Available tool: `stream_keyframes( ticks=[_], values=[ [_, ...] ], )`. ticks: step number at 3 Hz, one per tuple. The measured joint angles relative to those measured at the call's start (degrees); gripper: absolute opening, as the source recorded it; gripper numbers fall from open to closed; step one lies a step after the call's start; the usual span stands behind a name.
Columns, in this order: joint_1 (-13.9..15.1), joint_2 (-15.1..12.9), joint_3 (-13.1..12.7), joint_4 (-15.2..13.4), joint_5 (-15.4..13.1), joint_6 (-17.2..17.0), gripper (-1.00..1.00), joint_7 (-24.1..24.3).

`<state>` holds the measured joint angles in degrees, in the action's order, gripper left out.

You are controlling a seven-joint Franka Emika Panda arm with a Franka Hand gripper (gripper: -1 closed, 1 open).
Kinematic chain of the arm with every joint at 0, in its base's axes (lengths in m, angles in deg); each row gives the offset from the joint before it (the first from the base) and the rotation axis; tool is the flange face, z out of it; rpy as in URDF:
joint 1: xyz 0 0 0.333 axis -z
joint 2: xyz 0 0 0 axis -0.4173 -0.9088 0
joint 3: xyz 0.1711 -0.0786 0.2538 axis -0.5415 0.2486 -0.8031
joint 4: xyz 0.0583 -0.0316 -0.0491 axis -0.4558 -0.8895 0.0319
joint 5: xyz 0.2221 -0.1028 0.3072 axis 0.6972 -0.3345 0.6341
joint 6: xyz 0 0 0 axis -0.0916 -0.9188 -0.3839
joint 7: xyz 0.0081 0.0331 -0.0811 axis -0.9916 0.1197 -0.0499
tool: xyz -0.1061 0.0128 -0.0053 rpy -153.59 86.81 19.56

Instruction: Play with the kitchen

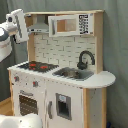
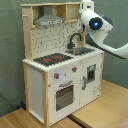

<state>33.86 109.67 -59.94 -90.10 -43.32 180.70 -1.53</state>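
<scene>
Pincer visible; kitchen (image 1: 60,75) without legible writing.

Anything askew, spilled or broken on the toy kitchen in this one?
Nothing stands out. The kitchen stands upright, the oven door looks closed, and the hob and sink show no spill or damage.

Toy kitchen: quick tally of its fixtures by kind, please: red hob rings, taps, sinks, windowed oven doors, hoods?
Red hob rings: 2
Black curved tap: 1
Steel sink basin: 1
Windowed white oven door: 1
Grey extractor hood: 1
Total: 6, all on the white and light-wood toy kitchen.
</scene>
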Motion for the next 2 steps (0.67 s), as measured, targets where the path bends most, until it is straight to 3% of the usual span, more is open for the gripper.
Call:
stream_keyframes(
  ticks=[1, 2],
  values=[
    [-5.0, 0.7, 0.6, -0.2, -0.1, -0.9, 1.0, -2.6],
    [-8.7, 2.2, 1.6, -1.7, -0.4, -5.1, 1.0, -4.5]
  ],
)
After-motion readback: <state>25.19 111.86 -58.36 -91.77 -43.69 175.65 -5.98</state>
